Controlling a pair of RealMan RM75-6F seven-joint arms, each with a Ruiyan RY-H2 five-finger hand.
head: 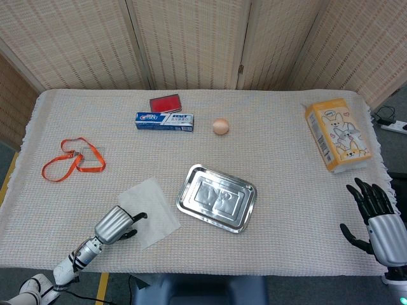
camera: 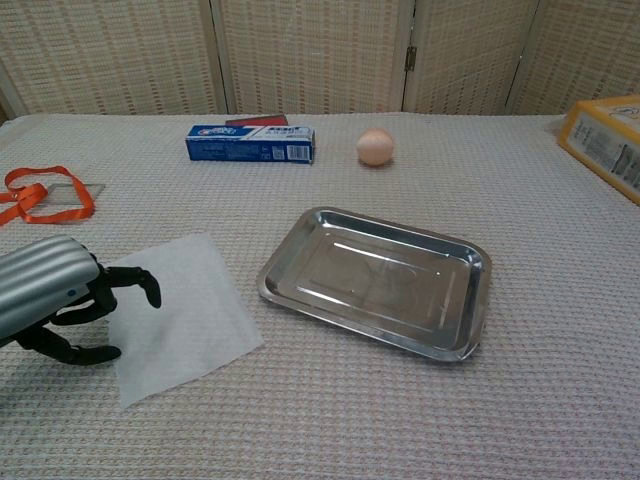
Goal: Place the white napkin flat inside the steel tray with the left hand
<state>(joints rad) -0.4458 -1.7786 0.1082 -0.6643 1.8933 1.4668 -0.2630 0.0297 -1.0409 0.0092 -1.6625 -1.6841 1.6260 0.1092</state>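
white napkin (head: 150,211) lies flat on the surface (head: 280,184), just left of the steel tray (head: 216,197), not touching it; in the chest view the napkin (camera: 181,312) sits with one corner towards the tray (camera: 378,281) and a small gap between them. tray is tilted relative to the surface edge, nothing inside it.

left hand (head: 116,224) is at the napkin's left edge, low on the near side. fingers (camera: 133,281) curl downward, dark tips over the napkin's left border, thumb lower and apart from them. the chest view shows the left hand (camera: 52,300) loosely curled, not clamped on the sheet; nothing is lifted, and whether the tips touch the napkin cannot be told.

right hand (head: 379,220) is at the far right near edge of the surface, fingers spread and pointing up, holding nothing; only the head view shows it.

other stuff: orange lanyard (head: 71,159) at the far left, blue toothpaste box (head: 164,121) at the back with a red flat item (head: 166,102) just behind it, egg (head: 220,126) to the right of the box, yellow tissue pack (head: 335,134) at the right side. all well apart from napkin and tray. woven screen panels (head: 191,38) behind the surface.
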